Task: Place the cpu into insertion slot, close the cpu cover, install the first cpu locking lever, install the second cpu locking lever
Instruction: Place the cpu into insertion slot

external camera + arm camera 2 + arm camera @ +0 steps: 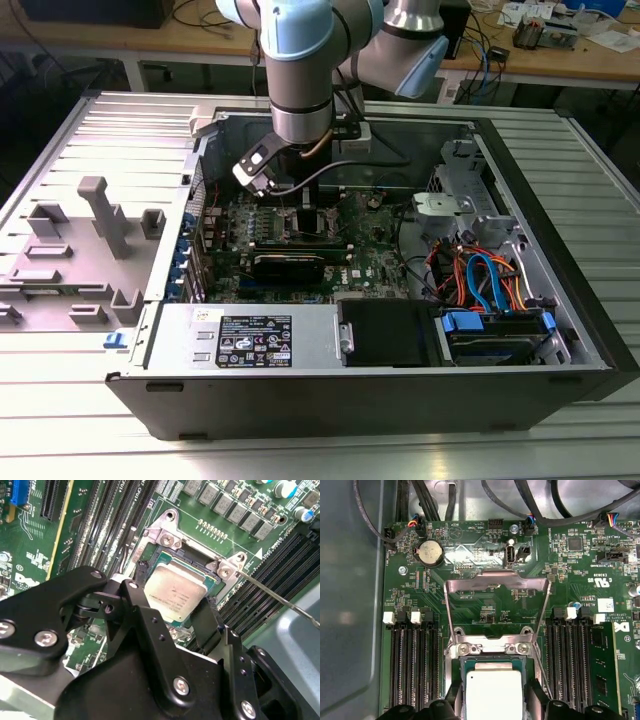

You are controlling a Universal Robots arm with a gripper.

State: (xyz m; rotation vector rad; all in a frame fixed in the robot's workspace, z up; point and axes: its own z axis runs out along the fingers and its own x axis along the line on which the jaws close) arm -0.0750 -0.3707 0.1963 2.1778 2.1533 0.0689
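The arm reaches down into the open case, holding the gripper low over the green board. Just beyond the gripper, the cover stands swung up, off the slot. The cpu sits in the slot directly under the gripper, which straddles 2 of its opposite edges. It cannot be told whether the gripper pinches the cpu or is slack. 1 thin lever angles away from the slot's corner, beside the gripper.
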